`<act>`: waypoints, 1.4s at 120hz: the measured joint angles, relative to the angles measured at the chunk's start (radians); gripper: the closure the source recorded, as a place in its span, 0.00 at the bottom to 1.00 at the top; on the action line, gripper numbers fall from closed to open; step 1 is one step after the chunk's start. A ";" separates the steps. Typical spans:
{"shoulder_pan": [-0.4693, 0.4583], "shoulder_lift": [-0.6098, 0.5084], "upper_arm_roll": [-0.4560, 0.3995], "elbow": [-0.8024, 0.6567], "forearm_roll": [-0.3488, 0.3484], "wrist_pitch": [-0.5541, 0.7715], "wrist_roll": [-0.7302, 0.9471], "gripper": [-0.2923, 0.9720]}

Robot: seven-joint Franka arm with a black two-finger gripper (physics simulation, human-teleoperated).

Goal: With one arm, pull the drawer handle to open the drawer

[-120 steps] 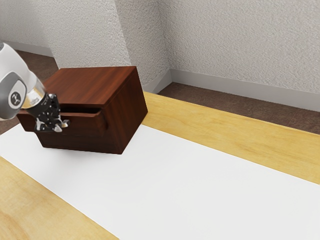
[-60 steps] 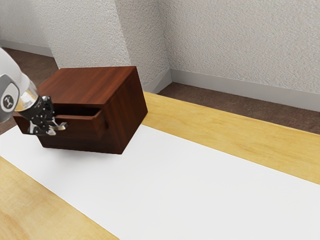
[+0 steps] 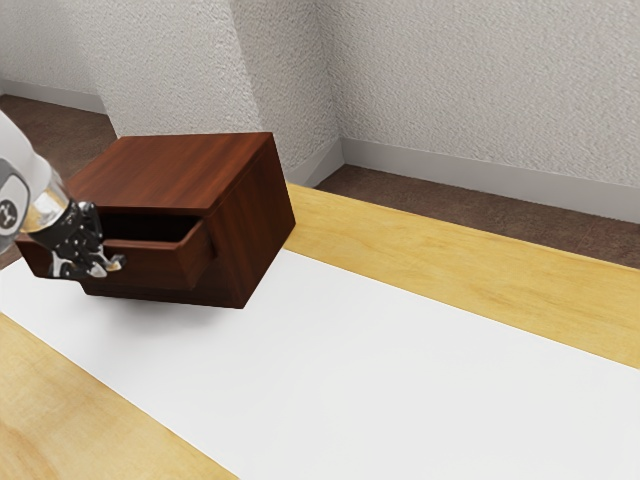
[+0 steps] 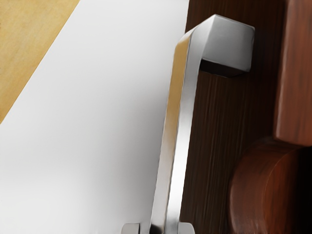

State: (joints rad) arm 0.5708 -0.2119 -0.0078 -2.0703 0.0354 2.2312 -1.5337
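Drawer [image 3: 150, 258] partly out of the wooden cabinet [image 3: 190, 170] on the table [image 3: 420, 380], with the jaws closed on its silver handle [image 4: 178, 122]. The pull is best made straight along the drawer's travel, level and firmly gripped, lest the cabinet skid.

The arm [image 3: 12, 185] reaches in low, jaws clamped on the handle [image 4: 178, 122].

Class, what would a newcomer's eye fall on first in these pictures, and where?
A dark red-brown wooden cabinet stands at the exterior view's left on a white mat, its drawer partly pulled out. The black two-finger gripper grips the drawer's silver metal bar handle, which looms large in the wrist view.
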 joint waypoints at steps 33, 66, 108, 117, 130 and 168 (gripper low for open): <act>0.021 -0.062 0.000 -0.065 0.001 -0.001 0.001 0.79; 0.027 -0.095 0.000 -0.099 0.003 -0.002 0.002 0.80; 0.034 -0.154 0.000 -0.157 0.004 -0.002 0.001 0.80; 0.038 -0.167 0.000 -0.170 0.004 -0.002 0.001 0.81; 0.043 -0.188 0.000 -0.188 0.004 -0.002 0.001 0.81; 0.055 -0.252 -0.002 -0.246 0.004 -0.003 -0.001 0.81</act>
State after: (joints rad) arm 0.6260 -0.4640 -0.0093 -2.3165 0.0396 2.2284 -1.5343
